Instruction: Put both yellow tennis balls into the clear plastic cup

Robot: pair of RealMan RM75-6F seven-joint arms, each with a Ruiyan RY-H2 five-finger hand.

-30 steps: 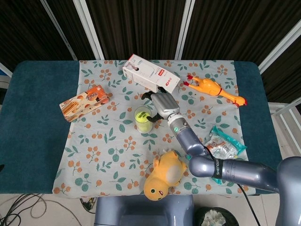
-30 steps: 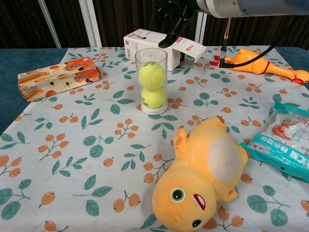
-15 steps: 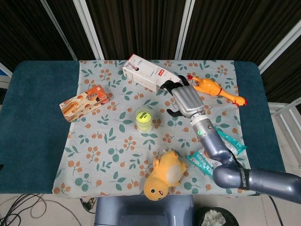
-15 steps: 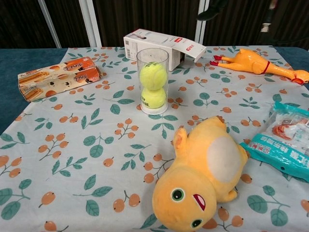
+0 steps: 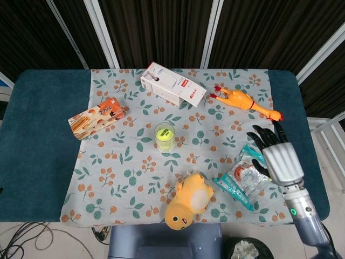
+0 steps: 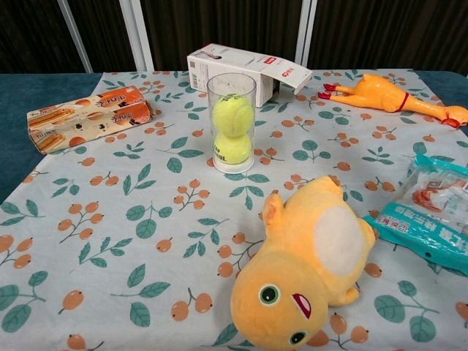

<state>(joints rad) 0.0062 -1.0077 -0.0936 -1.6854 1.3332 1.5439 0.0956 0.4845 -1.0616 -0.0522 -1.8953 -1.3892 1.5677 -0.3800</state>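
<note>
The clear plastic cup (image 6: 232,121) stands upright in the middle of the floral cloth, also seen from above as the cup (image 5: 164,137). Two yellow tennis balls sit stacked inside it, the upper ball (image 6: 232,115) on the lower ball (image 6: 232,147). My right hand (image 5: 278,155) hangs over the table's right edge, far from the cup, fingers spread and holding nothing. It does not show in the chest view. My left hand appears in neither view.
A white carton (image 5: 172,84) lies behind the cup, a rubber chicken (image 5: 246,103) at the back right, an orange snack box (image 5: 96,117) at the left. A yellow plush toy (image 5: 188,200) lies near the front edge, a teal snack packet (image 5: 245,175) beside my right hand.
My right hand has pulled away from the cup, moving right and toward the front, out past the teal packet. The cup and both balls stay put.
</note>
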